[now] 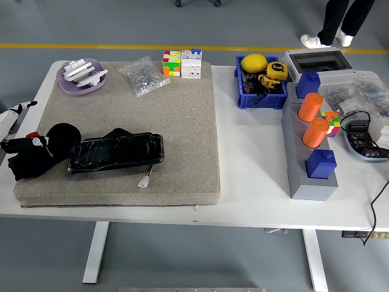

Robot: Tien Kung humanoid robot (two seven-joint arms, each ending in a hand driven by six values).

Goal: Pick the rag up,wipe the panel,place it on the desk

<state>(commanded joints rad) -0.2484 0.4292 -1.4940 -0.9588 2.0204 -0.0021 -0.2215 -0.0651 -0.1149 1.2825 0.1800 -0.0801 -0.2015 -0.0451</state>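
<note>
A black panel (115, 152) lies on a grey mat (182, 121) on the white table (249, 164). Just left of the panel, the left hand (27, 157) rests at the mat's edge against a black rag (62, 135). Black on black, its grip cannot be told. The right hand is out of view.

The panel (115, 153) lies on the mat (182, 121), left of the bin (261, 97).

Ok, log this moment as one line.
left hand: on mat, left of panel | rag: unclear | right hand: not in view
</note>
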